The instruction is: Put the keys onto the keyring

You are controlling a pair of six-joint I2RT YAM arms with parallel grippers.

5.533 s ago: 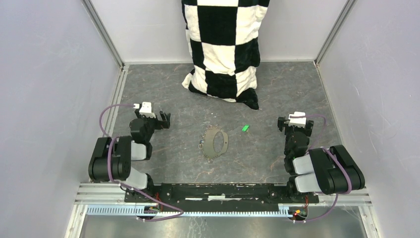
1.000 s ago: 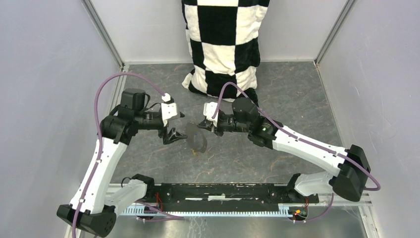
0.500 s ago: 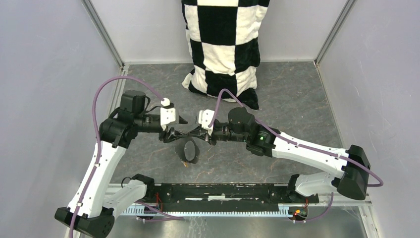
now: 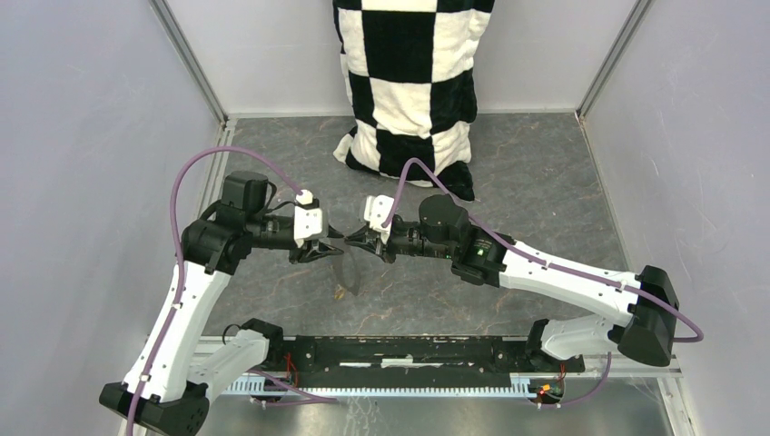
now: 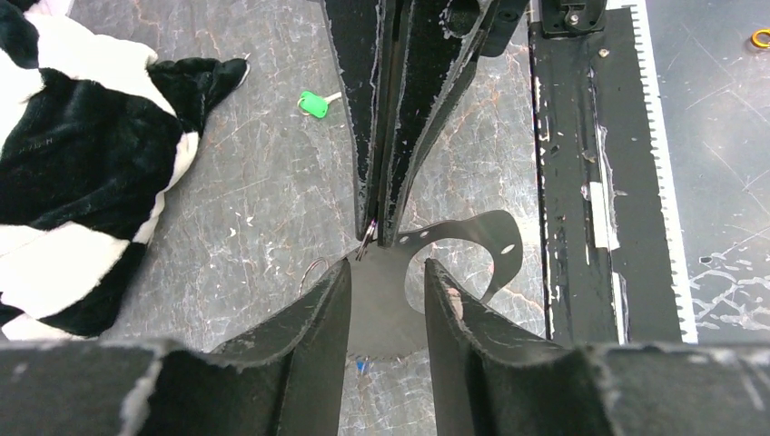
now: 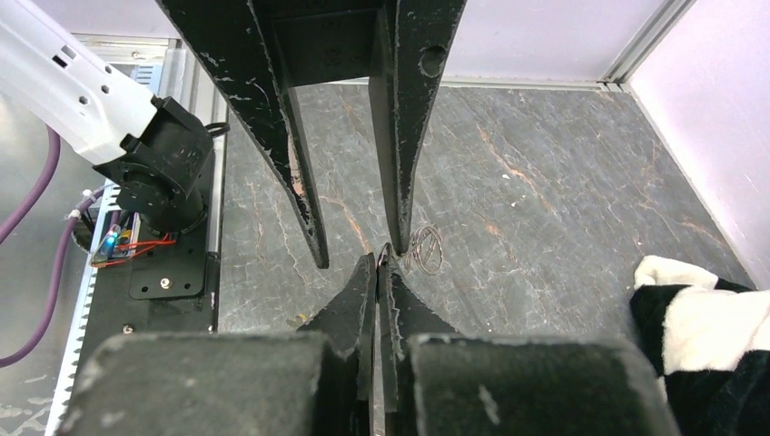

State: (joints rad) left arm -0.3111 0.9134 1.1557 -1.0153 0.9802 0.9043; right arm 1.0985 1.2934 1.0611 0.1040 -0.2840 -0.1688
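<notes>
Narrowing, the left end effector (image 5: 386, 272) now straddles the keyring (image 5: 468, 227).

Black-and-white checkered cloth (image 4: 409, 91) hangs at back, lower end resting on grey marbled tabletop (image 4: 545, 200).

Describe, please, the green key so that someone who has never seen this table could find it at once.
Start at the black-and-white checkered cloth resting on the grey marbled table. Just off the cloth's black corner tip, the green key lies flat on bare tabletop, touching nothing. Its bright green head and short silver blade set it apart from the dark keyring hanging nearby.
</notes>
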